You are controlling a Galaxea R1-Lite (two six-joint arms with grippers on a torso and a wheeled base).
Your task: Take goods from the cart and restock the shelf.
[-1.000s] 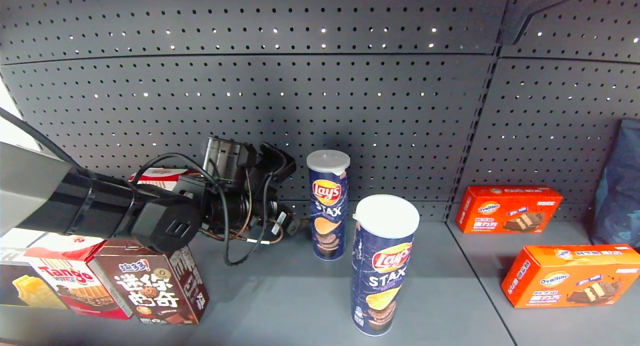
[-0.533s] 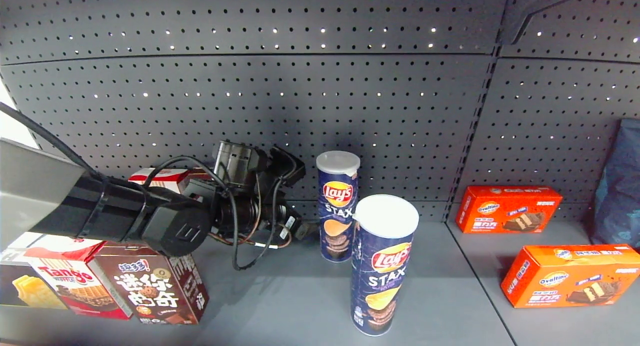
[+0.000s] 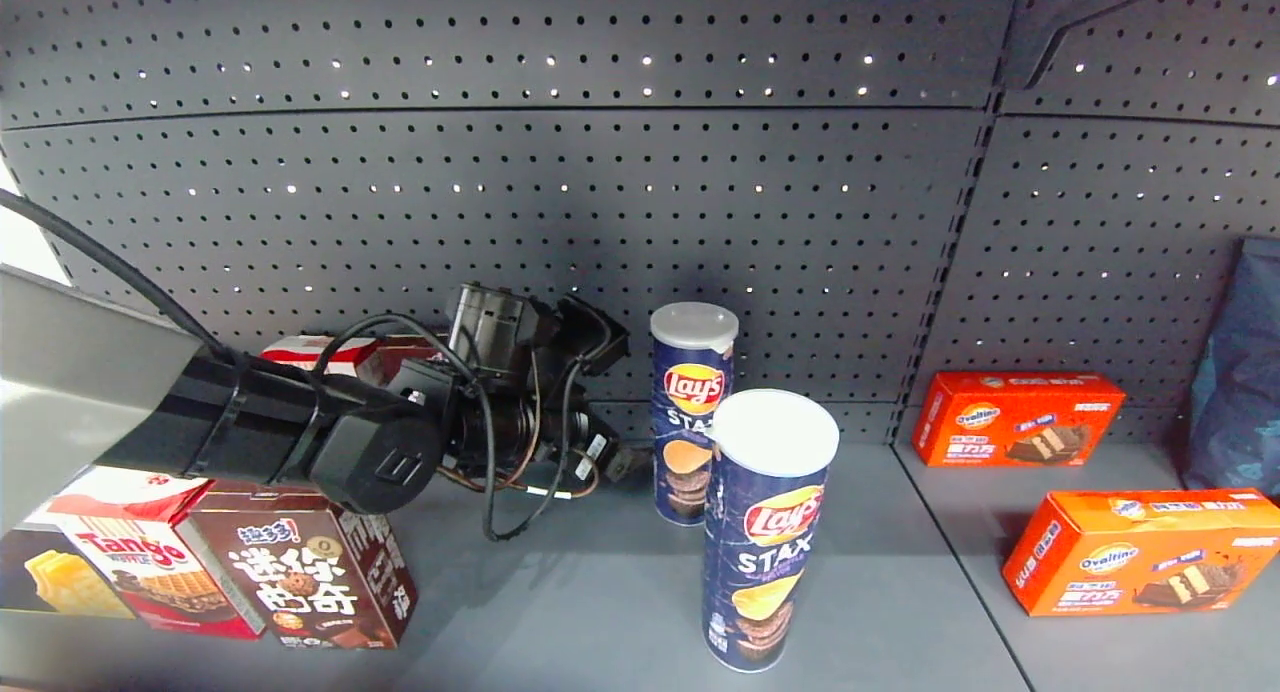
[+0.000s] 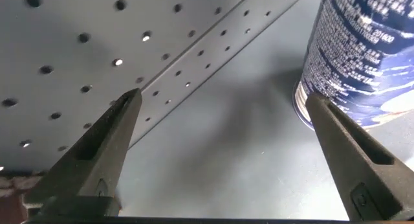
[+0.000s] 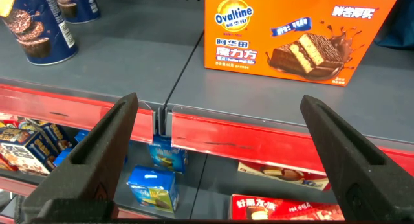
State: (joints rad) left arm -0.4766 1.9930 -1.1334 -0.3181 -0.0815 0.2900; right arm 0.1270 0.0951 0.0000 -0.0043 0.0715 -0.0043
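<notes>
Placement step, prob.: left gripper (image 4: 221,98) spread wide, empty, beside rear dark-blue cardboard chip tube w/ white lid (image 3: 692,412). Next: keep pushing it right w/o tipping it. Right gripper (image 5: 220,101) wide, empty too.

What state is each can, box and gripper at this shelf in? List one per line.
Rear can: upright, lid on.
Front can: upright, lid on.
Brown box: upright, closed.
Near orange box: closed.
Far orange box: closed.
Left gripper: jaws open, empty.
Right gripper: jaws open, empty.
</notes>
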